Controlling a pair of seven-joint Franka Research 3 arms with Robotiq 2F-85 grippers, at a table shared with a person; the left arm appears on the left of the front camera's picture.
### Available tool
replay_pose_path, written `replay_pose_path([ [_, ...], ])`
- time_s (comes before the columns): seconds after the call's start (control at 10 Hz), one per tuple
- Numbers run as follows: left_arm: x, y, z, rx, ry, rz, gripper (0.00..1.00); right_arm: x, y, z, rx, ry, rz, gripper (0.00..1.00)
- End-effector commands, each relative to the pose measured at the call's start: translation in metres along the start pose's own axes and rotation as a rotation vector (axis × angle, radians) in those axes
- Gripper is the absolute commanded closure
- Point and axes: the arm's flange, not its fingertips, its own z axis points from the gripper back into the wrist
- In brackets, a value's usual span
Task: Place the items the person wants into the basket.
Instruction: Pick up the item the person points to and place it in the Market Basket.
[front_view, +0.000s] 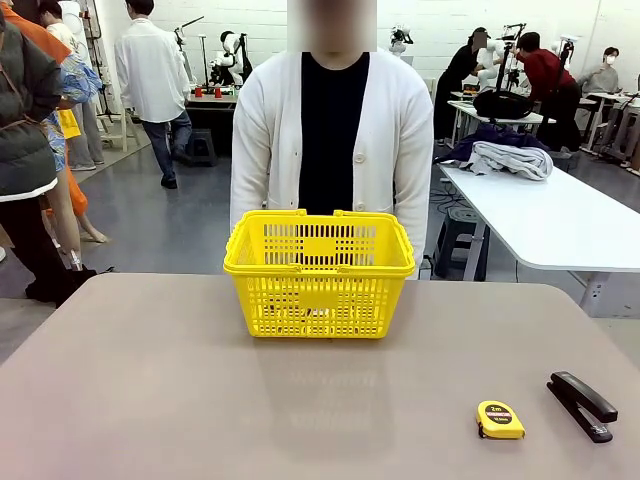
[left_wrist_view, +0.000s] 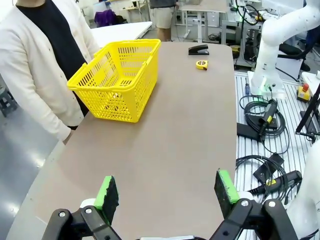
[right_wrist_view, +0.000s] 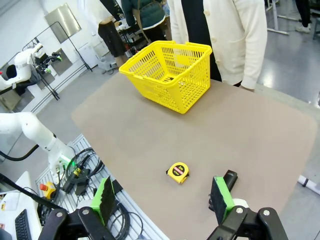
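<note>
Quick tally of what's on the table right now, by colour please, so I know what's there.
Yellow: 2, the basket and the tape measure
Black: 1, the stapler
Total: 3

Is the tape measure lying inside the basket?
No, the tape measure lies on the table beside the stapler, well apart from the basket.
</note>
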Motion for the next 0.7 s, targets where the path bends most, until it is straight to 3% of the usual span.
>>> replay_pose_path([
  [0.0,-0.0011,-0.0007,0.0036,0.006,-0.032,-0.013,0.0,0.0019,-0.0008,-0.0008,0.014,-0.026,0.015,0.0],
  [0.6,-0.0011,-0.0007,0.0036,0.006,-0.032,-0.013,0.0,0.0019,-0.0008,-0.0008,0.014,-0.026,0.015,0.0],
])
